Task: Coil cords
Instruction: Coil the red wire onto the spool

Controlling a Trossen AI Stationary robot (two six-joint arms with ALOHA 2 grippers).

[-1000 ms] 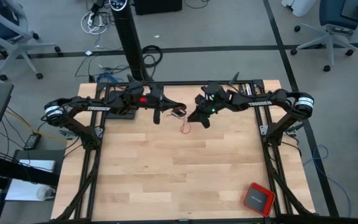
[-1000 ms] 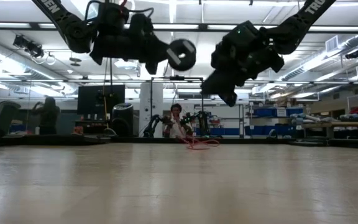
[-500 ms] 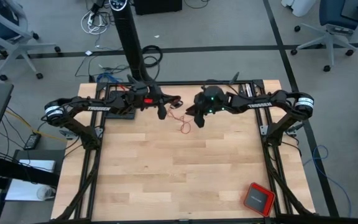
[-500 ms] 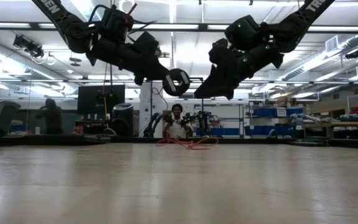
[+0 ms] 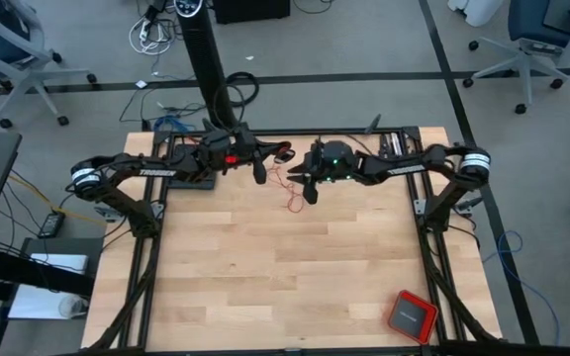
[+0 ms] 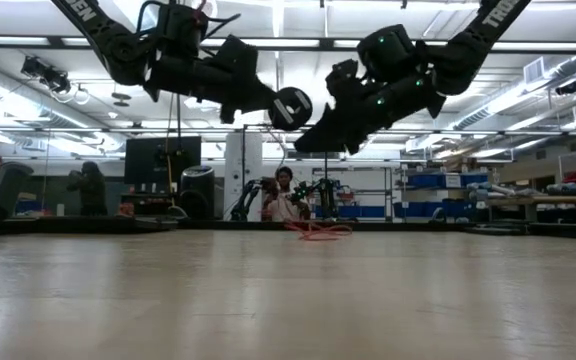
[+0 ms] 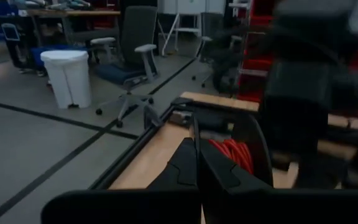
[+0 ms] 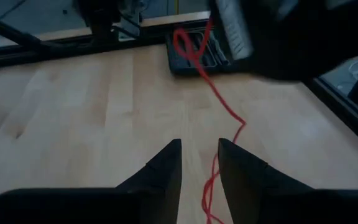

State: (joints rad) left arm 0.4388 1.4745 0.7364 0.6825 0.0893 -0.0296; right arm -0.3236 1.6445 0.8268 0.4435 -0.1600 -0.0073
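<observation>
Left pincer (image 5: 283,153) clamped tight on the rim of the red cord's black spool, up near the worktop's (image 5: 285,287) far edge. Right pincer (image 5: 310,192) parted, empty, just beside the hanging cord.

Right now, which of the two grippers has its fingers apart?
The right gripper: its two fingers stand apart above the red cord. The left gripper has its fingers pressed together.

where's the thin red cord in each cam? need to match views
High view: the thin red cord lies on the wooden table's far half, between the left gripper and the right gripper.
Low view: loose red loops at the table's far edge, mid-picture, below both raised grippers.
Left wrist view: red coils just beyond that arm's shut fingers.
Right wrist view: a strand running down past the open fingers.
Shared landmark: light wooden table.
</observation>
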